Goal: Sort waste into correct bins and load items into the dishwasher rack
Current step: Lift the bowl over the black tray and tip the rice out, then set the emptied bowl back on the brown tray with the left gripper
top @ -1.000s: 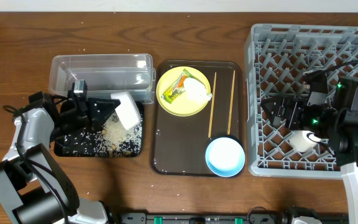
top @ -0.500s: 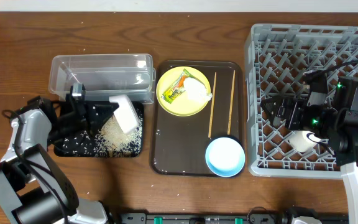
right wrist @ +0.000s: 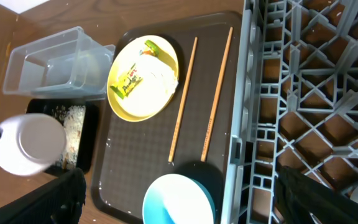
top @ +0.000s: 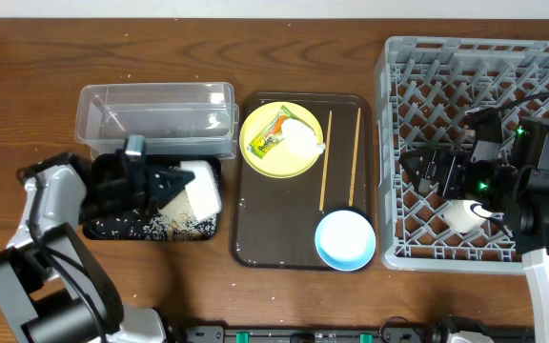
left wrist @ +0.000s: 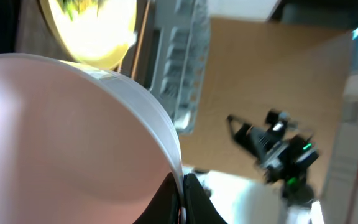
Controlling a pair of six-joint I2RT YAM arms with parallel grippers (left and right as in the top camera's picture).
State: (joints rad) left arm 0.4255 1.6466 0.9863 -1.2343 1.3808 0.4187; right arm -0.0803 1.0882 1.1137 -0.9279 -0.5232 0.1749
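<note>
My left gripper [top: 167,183] is shut on the rim of the white bowl. It holds the bowl tilted over the black tray [top: 103,227], which has rice grains [top: 174,223] in it. In the left wrist view the fingers [left wrist: 182,200] pinch the bowl's rim [left wrist: 55,137]. The yellow plate [top: 260,152] carries the green-and-yellow wrapper [top: 271,136] and the white tissue [top: 301,139]. Two chopsticks [top: 325,162] and the light blue bowl [top: 345,239] lie on the brown tray. My right gripper [right wrist: 185,194] is open and empty above the grey rack [top: 417,76]. A white cup [top: 462,216] sits in the rack.
The clear tub [top: 151,110] stands behind the black tray. The brown serving tray [top: 255,243] lies between the bins and the rack. The right arm's body [top: 541,181] hangs over the rack's right half.
My left gripper has moved right and back over the black tray, and the bowl has turned with it and now covers the rice pile. The right arm has not moved.
</note>
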